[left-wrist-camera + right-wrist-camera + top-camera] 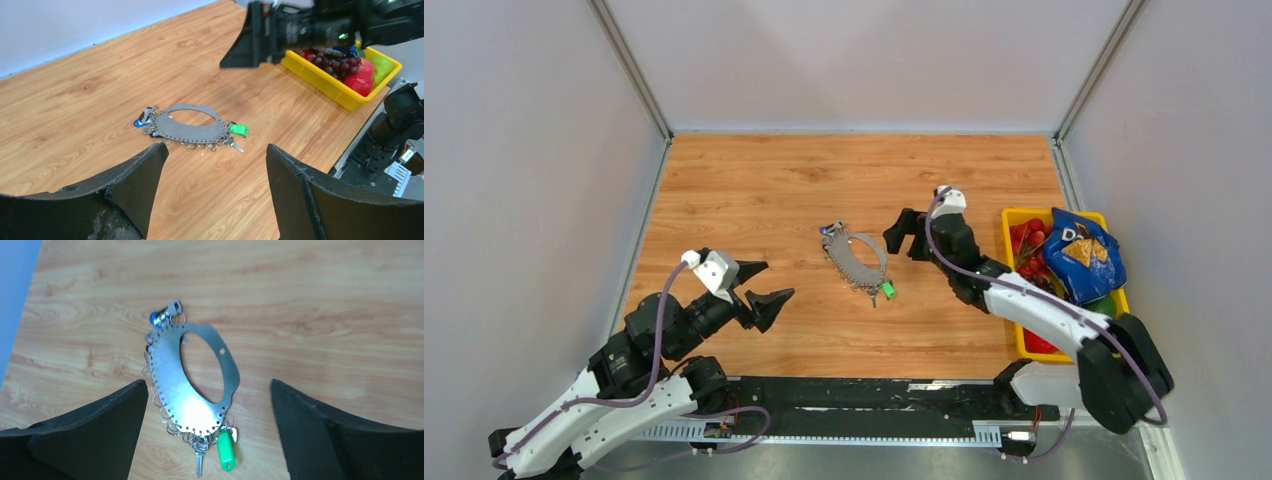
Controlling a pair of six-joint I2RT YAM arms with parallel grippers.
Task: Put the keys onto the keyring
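The keyring [846, 262] [187, 131] [187, 407], a flat silver loop fringed with small rings, lies on the wooden table near its middle. The keys hang from it: a silver key [199, 460] [235, 146] beside a green tag [225, 449] [888, 290] at one end, and a blue-headed key [162, 316] [142, 119] at the other. My right gripper [904, 245] [208, 382] hovers open just right of the ring, holding nothing. At the near left, well apart from the ring, my left gripper [777, 280] [216, 150] is open and empty.
A yellow bin [1014, 215] [320, 80] at the right edge holds grapes, red and green fruit and a blue snack bag [1079, 255]. White walls enclose the table on three sides. A black rail [874, 395] runs along the near edge.
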